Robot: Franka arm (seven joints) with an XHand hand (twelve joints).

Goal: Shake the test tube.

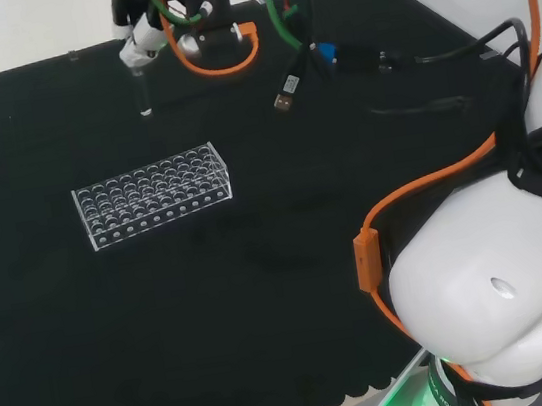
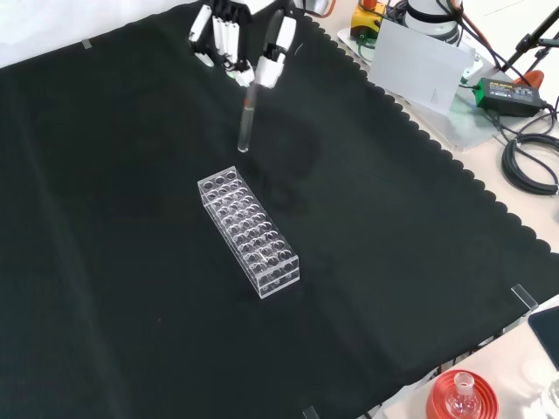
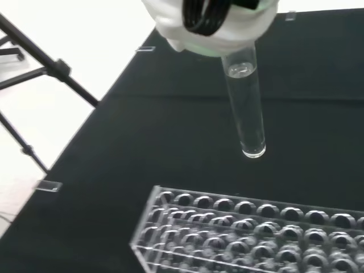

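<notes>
- The hand (image 2: 229, 30) grasps a clear glass test tube (image 2: 246, 120) by its upper end, pinched between fingers and thumb; in the front view the other fingers stand straighter, off to the left of the pinch.
- The test tube hangs in the air, close to upright with its rounded bottom down, well above the black cloth of the counter (image 2: 105, 262).
- In the front view the tube's bottom sits above and just past the far end of the clear plastic test-tube rack (image 2: 250, 230); it touches neither the rack nor the cloth.
- In the head view the tube (image 1: 141, 92) is beyond the rack (image 1: 153, 194) and clearly apart from it.
- The wrist view has the tube (image 3: 245, 108) pointing down over the cloth, with the rack's rows of holes (image 3: 250, 233) below. Whether the tube holds liquid cannot be told.
- Judged from this, the lift is done and the shaking step itself is in hand: the tube is free of the rack with open space round it.
- The next move calls for short back-and-forth swings of the wrist with the pinch kept closed, and enough height that the tube's bottom does not knock the rack's top edge.
- The main risk, as I judge it, is smooth glass slipping in a pinch at one end.
</notes>
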